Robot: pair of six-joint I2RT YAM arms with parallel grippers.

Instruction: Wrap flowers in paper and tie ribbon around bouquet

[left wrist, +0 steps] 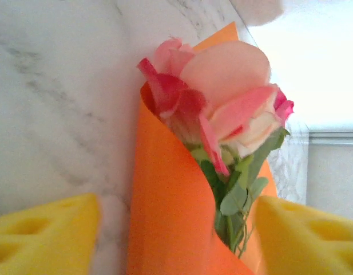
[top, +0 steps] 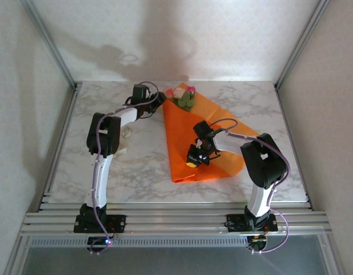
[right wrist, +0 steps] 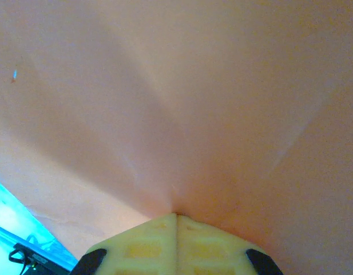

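- Several flowers (left wrist: 222, 97) tucked in orange paper (top: 179, 132), upper centre of frame, on the surface (top: 107, 172).
- Spread wide at left claw (left wrist: 176, 229), astride the paper; clamped on a fold at right claw (right wrist: 177, 219).
- Likely light, floppy, crease-prone: best gripped low, gently.

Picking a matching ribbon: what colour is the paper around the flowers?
Bright orange; the paper shows best in the left wrist view.

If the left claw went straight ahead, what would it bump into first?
Probably the folded orange paper sheet around the pink roses, straight ahead between the left gripper's open fingers.
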